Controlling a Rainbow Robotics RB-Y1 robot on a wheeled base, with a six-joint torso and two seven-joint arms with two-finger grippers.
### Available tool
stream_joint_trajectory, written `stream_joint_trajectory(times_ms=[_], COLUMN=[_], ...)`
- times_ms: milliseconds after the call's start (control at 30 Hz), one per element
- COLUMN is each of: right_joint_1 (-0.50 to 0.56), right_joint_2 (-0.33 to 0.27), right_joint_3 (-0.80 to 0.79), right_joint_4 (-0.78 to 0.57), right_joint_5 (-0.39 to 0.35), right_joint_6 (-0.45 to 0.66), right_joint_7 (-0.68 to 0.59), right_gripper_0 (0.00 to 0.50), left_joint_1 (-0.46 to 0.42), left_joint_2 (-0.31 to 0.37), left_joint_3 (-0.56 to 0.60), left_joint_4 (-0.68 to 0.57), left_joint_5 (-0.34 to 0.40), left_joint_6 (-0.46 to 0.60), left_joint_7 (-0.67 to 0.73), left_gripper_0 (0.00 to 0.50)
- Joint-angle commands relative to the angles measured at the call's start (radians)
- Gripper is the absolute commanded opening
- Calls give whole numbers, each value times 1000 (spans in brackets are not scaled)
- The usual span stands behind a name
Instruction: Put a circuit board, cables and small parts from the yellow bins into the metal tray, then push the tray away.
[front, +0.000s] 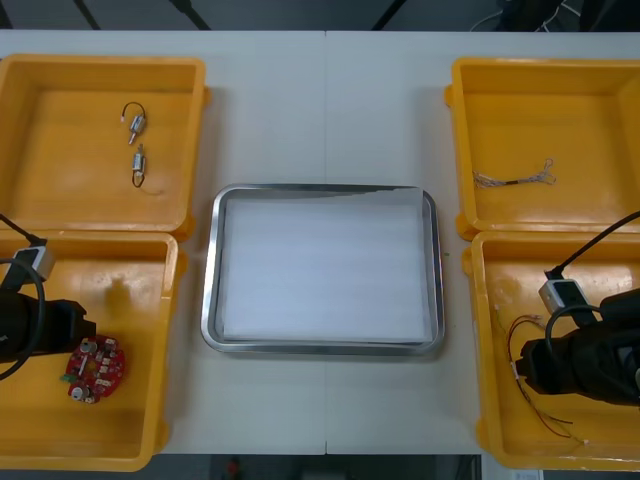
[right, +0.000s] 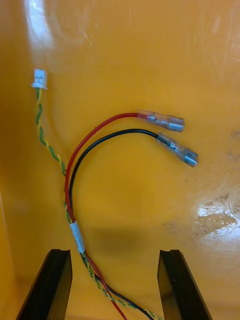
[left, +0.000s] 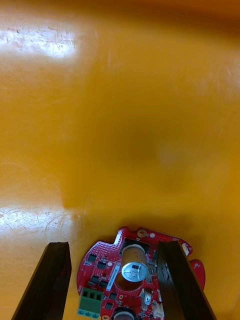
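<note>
Left tool (left: 114, 245) straddles circuit board (left: 100, 262); right tool (right: 114, 252), apparently, cables (right: 76, 237).

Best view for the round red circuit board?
Left wrist view: the round red circuit board sits close inside the open left gripper, components visible. Front view shows it small in the near-left yellow bin. Right wrist view faces red and black cables.

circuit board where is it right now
In the front view the red circuit board lies in the near yellow bin on the robot's left, with the left gripper open just over it.
</note>
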Motion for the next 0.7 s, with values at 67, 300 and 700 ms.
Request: stream_joint_trajectory(times_ms=[67,300,700], right_joint_1=[39,49,61], right_joint_2=[16,51,95], right_joint_3=[8,8,8], right_joint_4=[-3,-3,-2], right_joint_5=[14,28,66], right_joint_6=[-7,-7,-7], right_joint_7=[-38,-44,-47], right_gripper_0=[500,500,500], left_joint_1=[16,16,16], left_joint_2=[47,47,47], left_joint_3=[-37,-60,-81], left_joint_4=[-2,-2,-2], left_joint_5=[-12,-23,-23], left_joint_6=[-11,-11,-33], left_joint_7=[51,73,105], left_gripper_0=[500,500,500])
